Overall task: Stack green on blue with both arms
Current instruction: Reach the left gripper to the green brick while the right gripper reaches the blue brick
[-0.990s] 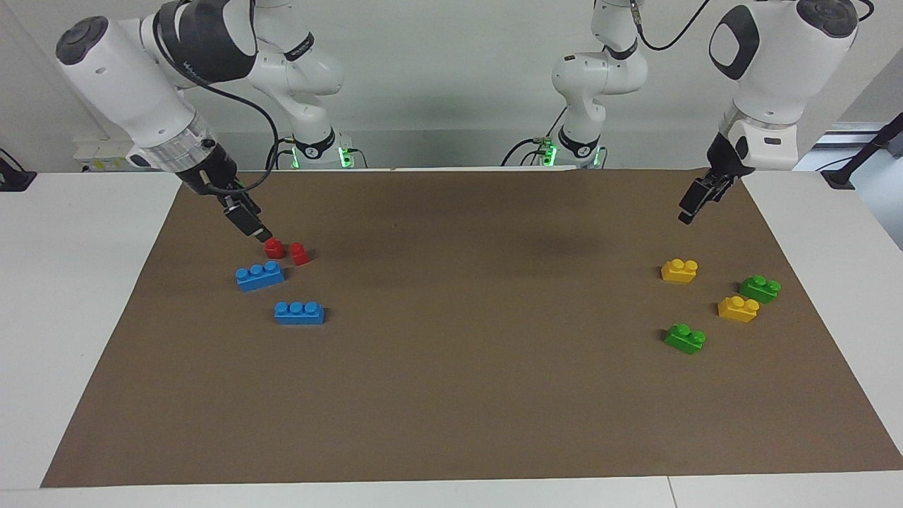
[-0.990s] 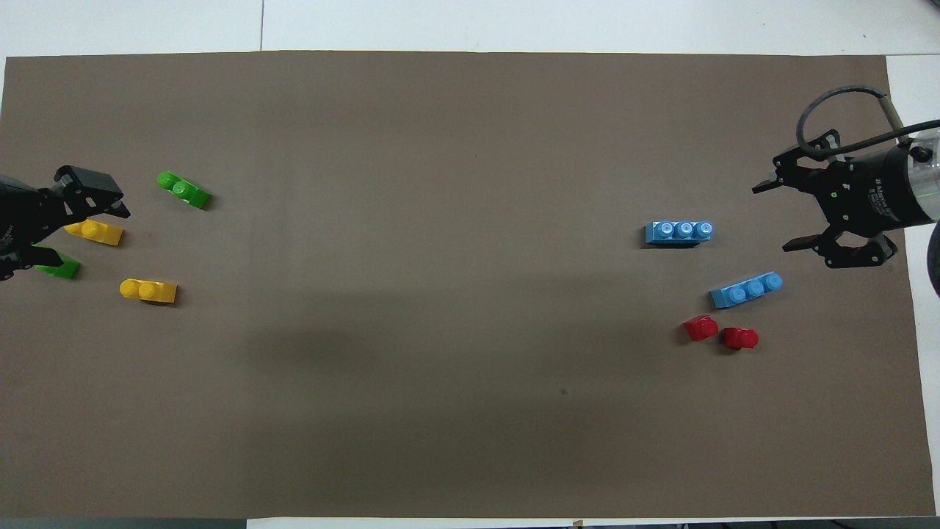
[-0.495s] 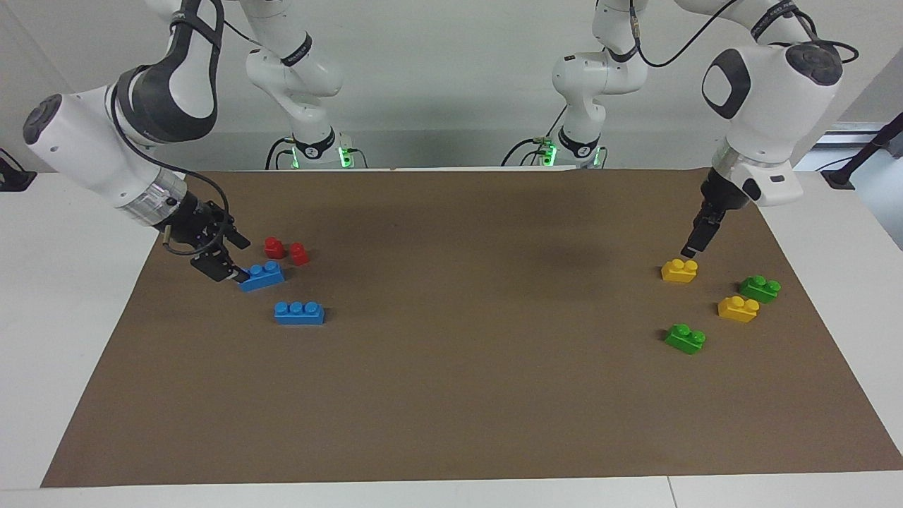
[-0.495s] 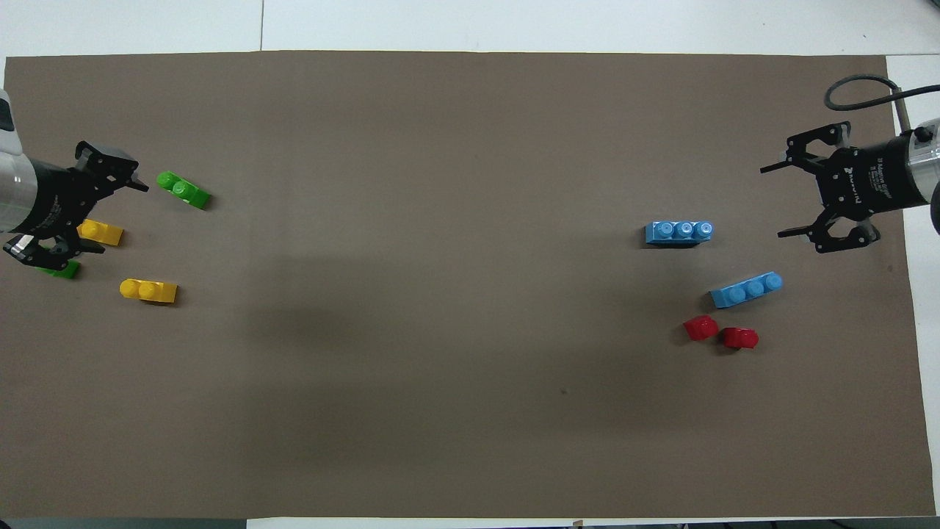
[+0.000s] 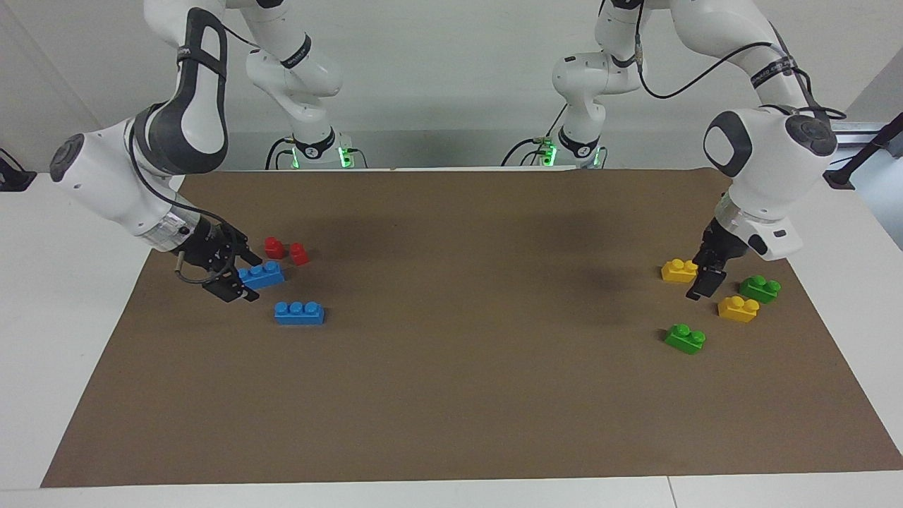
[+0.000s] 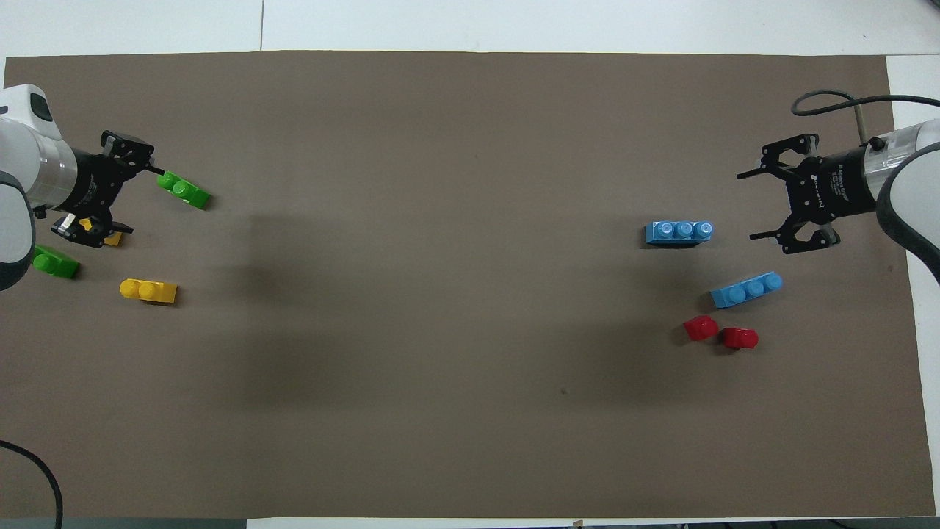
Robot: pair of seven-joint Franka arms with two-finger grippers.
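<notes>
facing view: both arms have come down toward the brown mat (image 5: 451, 395) within the last second. the right gripper (image 5: 242, 284), which a second ago hung over two small red pieces (image 5: 286, 250), has dropped and swung toward the outer end of the blue brick (image 5: 262, 274) nearer the robots. its fingers are spread and appear to bracket that end in this view, but still hang well above it. a second blue brick (image 5: 299, 312) lies just beside it, farther from the robots, untouched.

toward the left arm's end, the left gripper (image 5: 702, 285) has come down but is still well above the cluster of small bricks. it is spread wide and holds nothing. it hangs high above the mat, near a yellow brick (image 5: 679, 270) and the green brick (image 5: 760, 288) farther from the robots. a second yellow (image 5: 738, 308) and a second green (image 5: 685, 339) lie nearer the robots.

nothing is lifted or stacked yet. judging by this, each arm is closing in on its own piece, with the grasps still to come. which green the left arm is after is not clear.
</notes>
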